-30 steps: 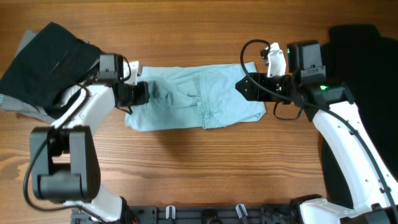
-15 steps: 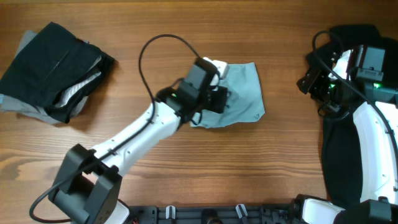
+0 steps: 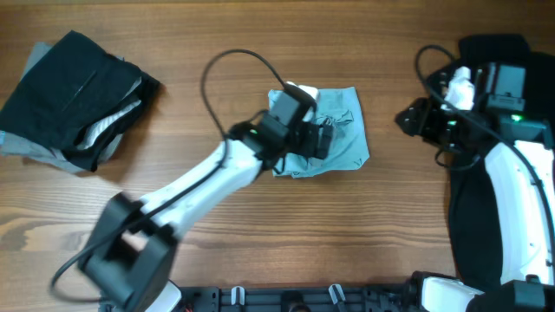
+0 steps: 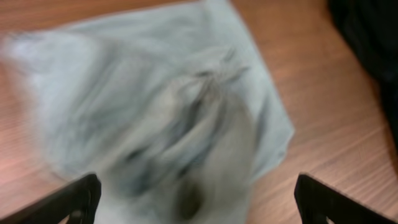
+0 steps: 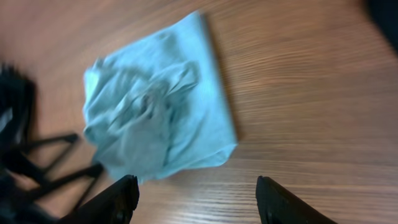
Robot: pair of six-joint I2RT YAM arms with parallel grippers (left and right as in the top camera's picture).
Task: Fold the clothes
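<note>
Fabric at the middle of the brown wooden counter (image 3: 217,225): crumpled pale blue T-shirt (image 3: 347,130), bunched into a rough square, creased and lumpy on top, lying on the wood.

Left pincer (image 3: 323,139) at the shirt's 9 o'clock side, raised over the cloth, not touching it. Fingers (image 4: 74,199) spread wide to either side of the heaped fabric in the blurred left wrist view, nothing clamped between them.

Right pincer (image 3: 408,120) at 3 o'clock from the shirt, well apart from it, over bare wood. Fingers (image 5: 118,199) parted about halfway, the gap empty, the shirt lying beyond them.

At the counter's 9 to 10 o'clock corner, a folded stack of black garments (image 3: 74,95) resting on a grey garment (image 3: 13,143), with a strip of white showing at the stack's 4 o'clock edge.

Along the 3 o'clock edge, a long spread of black fabric (image 3: 473,234), partly hidden under the right arm.
</note>
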